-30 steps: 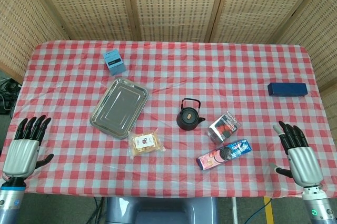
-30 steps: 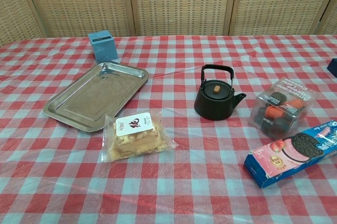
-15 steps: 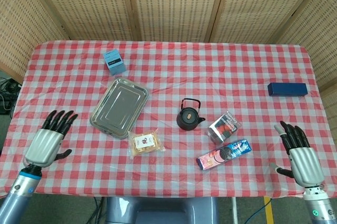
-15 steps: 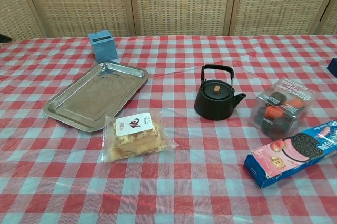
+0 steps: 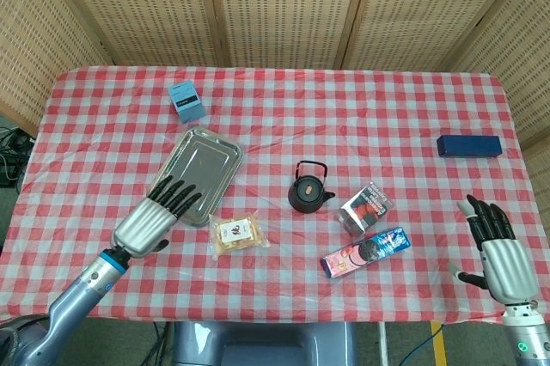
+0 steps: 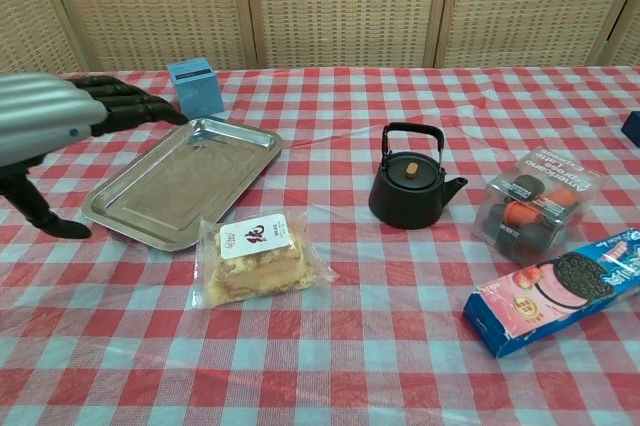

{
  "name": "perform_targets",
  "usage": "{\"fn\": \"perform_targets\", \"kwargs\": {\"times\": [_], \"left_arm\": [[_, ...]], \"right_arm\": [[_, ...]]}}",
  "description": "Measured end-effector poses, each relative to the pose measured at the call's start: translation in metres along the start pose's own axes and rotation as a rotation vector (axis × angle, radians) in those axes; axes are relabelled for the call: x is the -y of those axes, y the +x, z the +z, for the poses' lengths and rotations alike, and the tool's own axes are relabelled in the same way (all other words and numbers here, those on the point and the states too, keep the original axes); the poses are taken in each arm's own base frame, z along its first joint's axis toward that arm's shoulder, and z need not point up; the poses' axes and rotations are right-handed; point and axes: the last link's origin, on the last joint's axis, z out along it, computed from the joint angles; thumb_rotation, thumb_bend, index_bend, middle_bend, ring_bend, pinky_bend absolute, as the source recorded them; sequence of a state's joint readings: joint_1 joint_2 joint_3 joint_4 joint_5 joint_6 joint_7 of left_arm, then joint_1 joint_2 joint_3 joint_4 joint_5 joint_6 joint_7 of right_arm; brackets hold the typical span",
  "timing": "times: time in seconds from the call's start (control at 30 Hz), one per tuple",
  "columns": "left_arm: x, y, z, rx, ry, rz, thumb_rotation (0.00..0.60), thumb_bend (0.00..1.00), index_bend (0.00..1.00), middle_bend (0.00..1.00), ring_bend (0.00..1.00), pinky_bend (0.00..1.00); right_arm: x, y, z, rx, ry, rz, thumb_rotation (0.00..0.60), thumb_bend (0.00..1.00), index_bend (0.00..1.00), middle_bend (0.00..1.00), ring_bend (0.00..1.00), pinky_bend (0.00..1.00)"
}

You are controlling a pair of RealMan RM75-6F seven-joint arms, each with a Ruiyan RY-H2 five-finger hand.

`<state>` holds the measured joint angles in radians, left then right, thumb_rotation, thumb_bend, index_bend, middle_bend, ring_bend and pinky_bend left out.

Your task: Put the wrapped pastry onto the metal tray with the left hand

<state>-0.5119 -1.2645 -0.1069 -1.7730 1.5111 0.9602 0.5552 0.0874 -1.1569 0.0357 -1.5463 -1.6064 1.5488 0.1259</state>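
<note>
Counter [image 5: 284, 100] covered in red-and-white checked cloth, backed by woven wicker panels.

Wrapped pastry in clear film with a white label [image 5: 236, 234] [image 6: 256, 258] lying flat on the cloth near the front edge, left of centre, just beside the near corner of the rectangular metal tray [image 5: 195, 173] [image 6: 184, 180]. Not on the tray; whether wrapper and tray rim touch cannot be told. Tray set at an angle, nothing on it.

Left hand [image 5: 157, 216] [image 6: 55, 124] held over the front-left part of the counter, fingers [image 5: 179, 195] extended and slightly spread, tips over the tray's near end in the head view. Thumb hanging below in the chest view. Nothing held. Near the pastry, to its left, no contact with it.

Right hand [image 5: 497, 248] at the front-right corner of the counter, fingers straight and apart, empty; outside the chest view.

Small light-blue box [image 5: 186, 101] [image 6: 196, 87] standing beyond the tray toward the far-left corner. Black cast-iron kettle with hoop handle [image 5: 308, 190] [image 6: 410, 182] upright near the centre. Clear plastic pack with dark and orange contents [image 5: 367, 208] [image 6: 538, 206] right of the kettle. Blue-and-pink biscuit packet [image 5: 366, 252] [image 6: 558, 289] lying nearer the front edge. Long dark-blue box [image 5: 468, 145] close to the right edge.
</note>
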Motion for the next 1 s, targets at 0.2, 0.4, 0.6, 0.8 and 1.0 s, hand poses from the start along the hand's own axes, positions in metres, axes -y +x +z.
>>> {"fn": "perform_targets", "kwargs": {"times": [0.2, 0.4, 0.6, 0.8, 1.0], "left_arm": [[-0.022, -0.004, 0.027, 0.061, -0.088, 0.064, 0.600, 0.00, 0.00, 0.00, 0.00, 0.00], [-0.042, -0.005, 0.050, 0.119, -0.143, 0.048, 0.600, 0.00, 0.00, 0.00, 0.00, 0.00], [-0.055, -0.008, 0.074, 0.151, -0.170, 0.080, 0.600, 0.00, 0.00, 0.00, 0.00, 0.00], [-0.069, -0.010, 0.095, 0.180, -0.182, 0.134, 0.600, 0.00, 0.00, 0.00, 0.00, 0.00], [-0.078, -0.014, 0.105, 0.209, -0.183, 0.145, 0.600, 0.04, 0.03, 0.00, 0.00, 0.04]], "right_arm": [[-0.004, 0.003, 0.001, -0.004, -0.011, 0.017, 0.600, 0.06, 0.00, 0.00, 0.00, 0.00], [-0.007, 0.006, 0.001, -0.009, -0.020, 0.030, 0.600, 0.06, 0.00, 0.00, 0.00, 0.00], [-0.011, 0.008, 0.002, -0.013, -0.030, 0.052, 0.600, 0.06, 0.00, 0.00, 0.00, 0.00], [-0.016, 0.011, 0.004, -0.016, -0.043, 0.067, 0.600, 0.06, 0.00, 0.00, 0.00, 0.00], [-0.018, 0.012, 0.004, -0.019, -0.044, 0.075, 0.600, 0.06, 0.00, 0.00, 0.00, 0.00]]}}
